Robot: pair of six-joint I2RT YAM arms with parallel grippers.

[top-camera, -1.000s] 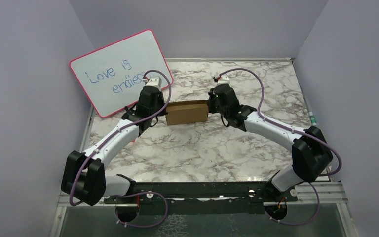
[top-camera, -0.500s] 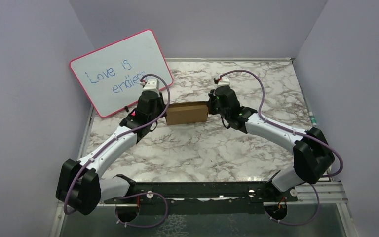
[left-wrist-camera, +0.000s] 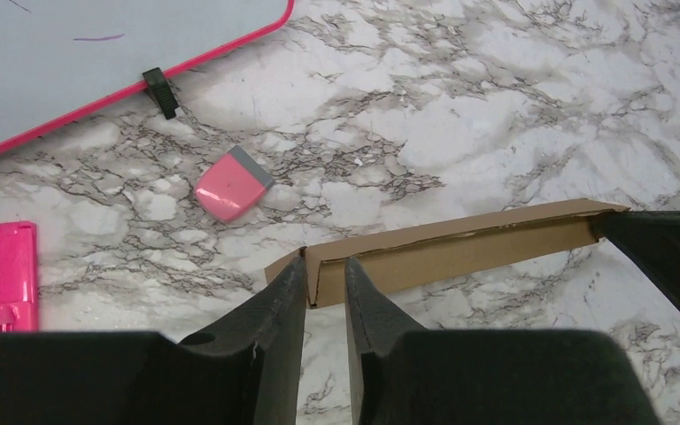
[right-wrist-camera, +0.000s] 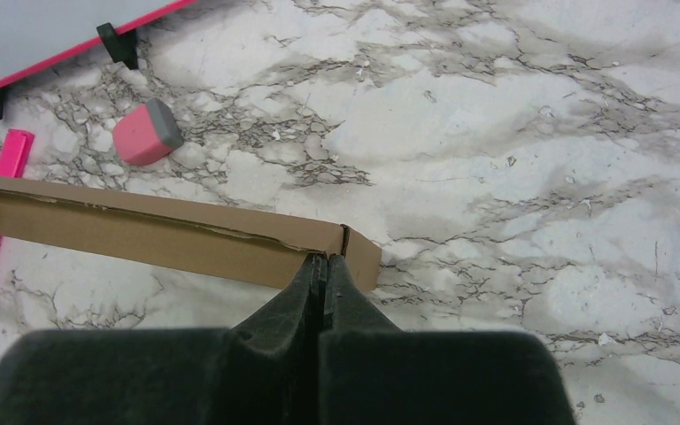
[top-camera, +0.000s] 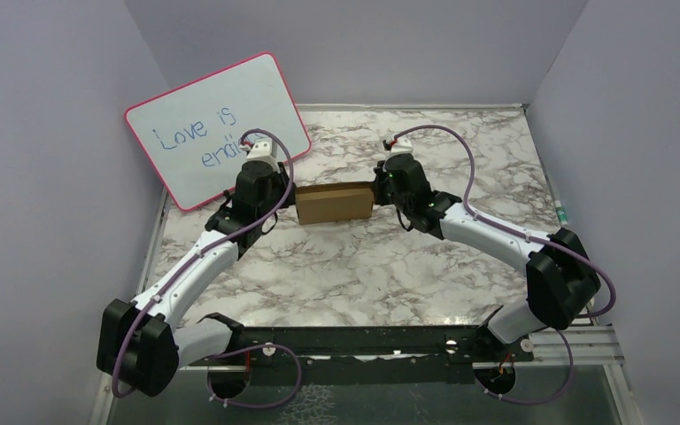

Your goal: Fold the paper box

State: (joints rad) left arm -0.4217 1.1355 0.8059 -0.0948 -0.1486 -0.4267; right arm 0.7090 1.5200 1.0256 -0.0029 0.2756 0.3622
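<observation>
The paper box (top-camera: 335,203) is held up above the marble bench (top-camera: 390,257) near its middle, between the two arms. It is a long, narrow brown cardboard shape running lengthwise from left to right. The left fingers (left-wrist-camera: 283,301) are a narrow gap apart, and the left end of the box sits right at their tips. A small flap sticks out past the outer finger (whether the tips actually press the cardboard I cannot tell). The right fingers (right-wrist-camera: 314,283) are closed tight against each other, their tips touching the near face of the box at its right end. Behind the left arm a pink-framed whiteboard (top-camera: 217,124) leans tilted, and a pink eraser (left-wrist-camera: 233,183) lies on the bench between it and the box.
</observation>
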